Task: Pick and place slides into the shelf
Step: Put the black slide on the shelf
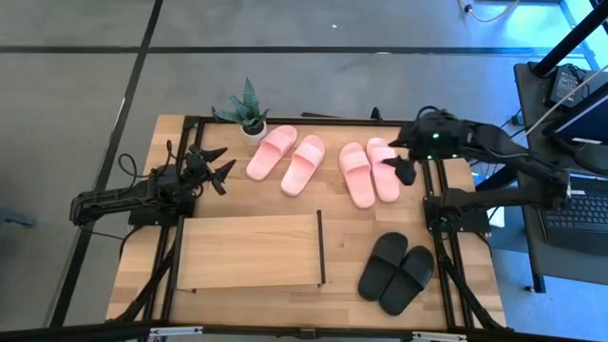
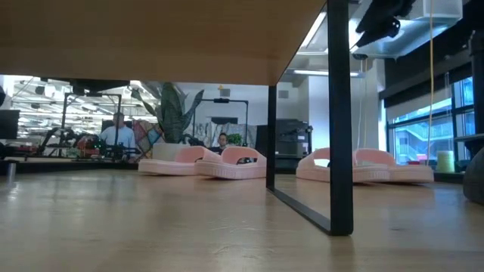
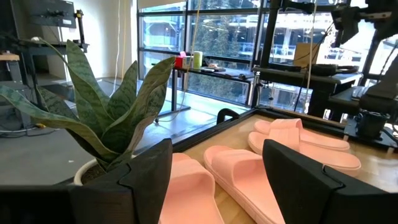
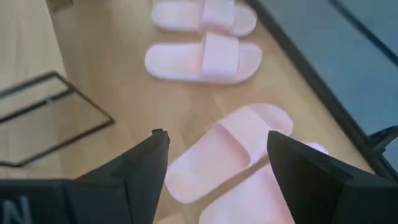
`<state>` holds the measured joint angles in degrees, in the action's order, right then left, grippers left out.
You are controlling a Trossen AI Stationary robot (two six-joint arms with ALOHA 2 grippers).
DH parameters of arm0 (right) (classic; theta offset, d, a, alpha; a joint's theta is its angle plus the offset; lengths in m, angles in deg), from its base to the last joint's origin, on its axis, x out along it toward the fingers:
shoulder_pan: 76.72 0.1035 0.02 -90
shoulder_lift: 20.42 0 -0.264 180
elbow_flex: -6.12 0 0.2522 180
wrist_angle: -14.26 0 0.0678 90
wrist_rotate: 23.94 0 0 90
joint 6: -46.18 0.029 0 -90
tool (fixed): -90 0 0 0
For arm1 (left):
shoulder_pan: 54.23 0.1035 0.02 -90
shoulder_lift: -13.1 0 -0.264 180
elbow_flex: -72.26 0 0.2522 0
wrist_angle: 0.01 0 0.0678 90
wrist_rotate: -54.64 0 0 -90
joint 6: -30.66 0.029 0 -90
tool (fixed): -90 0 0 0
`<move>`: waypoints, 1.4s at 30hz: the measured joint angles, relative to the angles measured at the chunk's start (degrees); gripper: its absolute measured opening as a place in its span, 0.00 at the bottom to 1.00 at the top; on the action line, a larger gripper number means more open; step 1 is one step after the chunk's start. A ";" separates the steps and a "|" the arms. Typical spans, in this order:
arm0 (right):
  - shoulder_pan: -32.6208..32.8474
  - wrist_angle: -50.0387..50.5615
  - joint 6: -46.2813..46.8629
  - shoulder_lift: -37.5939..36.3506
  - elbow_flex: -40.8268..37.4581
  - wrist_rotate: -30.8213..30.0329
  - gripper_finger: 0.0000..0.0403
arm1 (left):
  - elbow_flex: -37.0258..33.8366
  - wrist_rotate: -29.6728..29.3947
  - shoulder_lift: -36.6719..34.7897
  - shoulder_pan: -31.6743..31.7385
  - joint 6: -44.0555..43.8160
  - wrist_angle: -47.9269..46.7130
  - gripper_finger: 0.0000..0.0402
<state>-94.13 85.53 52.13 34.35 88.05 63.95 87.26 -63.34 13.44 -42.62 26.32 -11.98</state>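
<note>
Overhead, the right claw [image 1: 403,156] gapes empty above smooth, rounded pink slides [image 1: 370,171].

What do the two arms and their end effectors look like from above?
Both are dark, jointed arms. The left end effector has two black pointed fingers and loose black cables trailing behind it. The right end effector is matching black, with a small green light on its wrist.
</note>
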 joint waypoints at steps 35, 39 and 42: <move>7.94 11.76 6.60 6.64 0.43 -4.29 0.67 | 0.00 -0.02 0.00 0.01 0.02 -0.01 0.60; 9.31 15.79 14.44 7.14 0.43 2.29 0.67 | 0.00 -0.02 0.02 -0.01 0.02 -0.01 0.60; 11.80 19.90 20.80 8.31 0.43 4.06 0.67 | 0.00 -0.04 0.01 -0.01 0.03 -0.01 0.60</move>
<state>-82.33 105.43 72.93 42.66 88.48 68.01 87.26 -63.39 13.45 -42.63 26.36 -11.99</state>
